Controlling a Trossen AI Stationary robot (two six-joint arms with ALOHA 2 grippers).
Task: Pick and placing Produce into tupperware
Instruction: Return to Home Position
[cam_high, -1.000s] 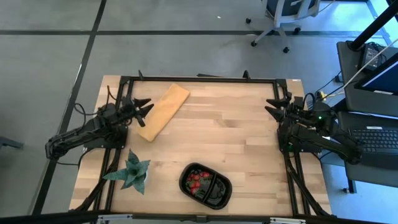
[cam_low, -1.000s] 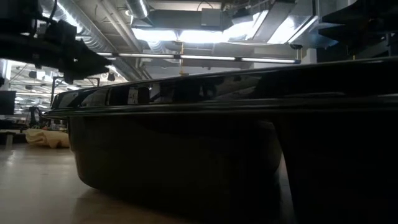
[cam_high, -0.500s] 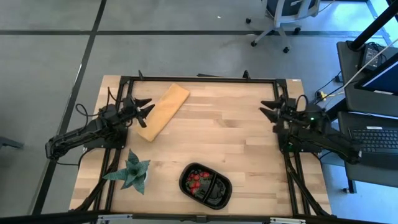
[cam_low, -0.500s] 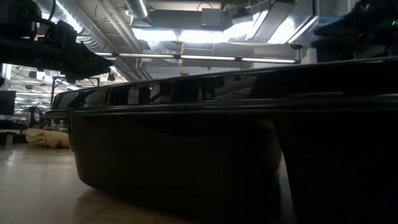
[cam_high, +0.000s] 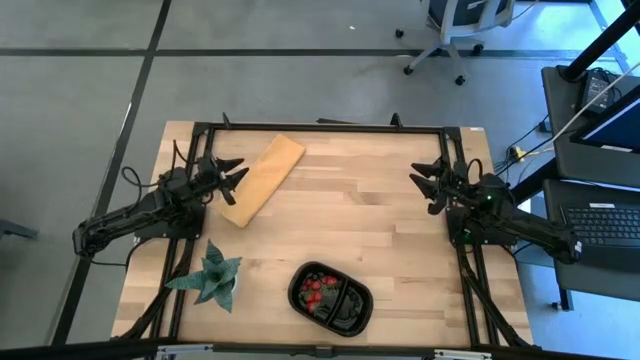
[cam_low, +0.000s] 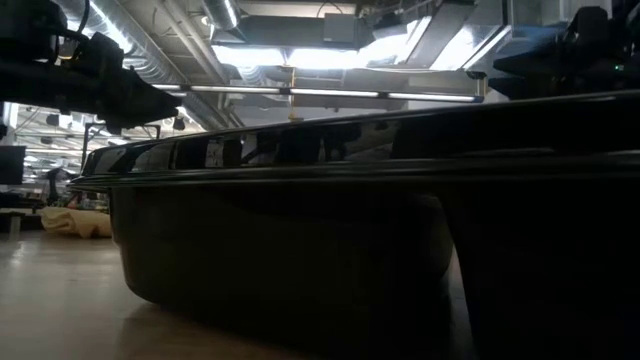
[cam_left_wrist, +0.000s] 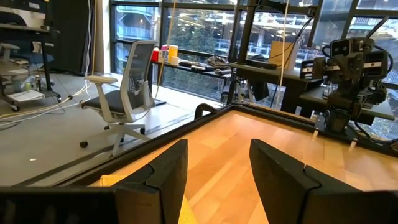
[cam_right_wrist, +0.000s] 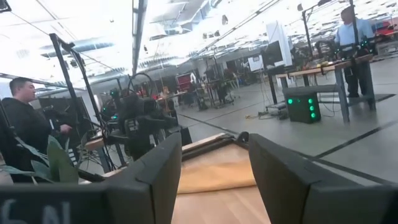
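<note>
The black glossy tray (cam_high: 330, 297) sits near the table's near edge, right of centre-left, and fills the low view (cam_low: 330, 240). Small red fruits (cam_high: 318, 290) lie in its left compartment. My left gripper (cam_high: 233, 172) is open, raised at the table's left side beside the folded tan cloth (cam_high: 262, 179). My right gripper (cam_high: 428, 180) is open, raised at the table's right side, pointing toward the left. Both are far from the tray. In the wrist views each gripper's fingers (cam_left_wrist: 214, 168) (cam_right_wrist: 211, 168) stand apart with nothing between them.
A green spiky plant (cam_high: 212, 275) stands near the table's near-left corner, left of the tray. The folded tan cloth lies flat at the far left. A black frame (cam_high: 320, 128) runs along the table's edges. People show in the room beyond in the right wrist view.
My right gripper has moved toward the table's left, away from the right edge, staying open. The left arm, the tray and the fruits have kept still.
</note>
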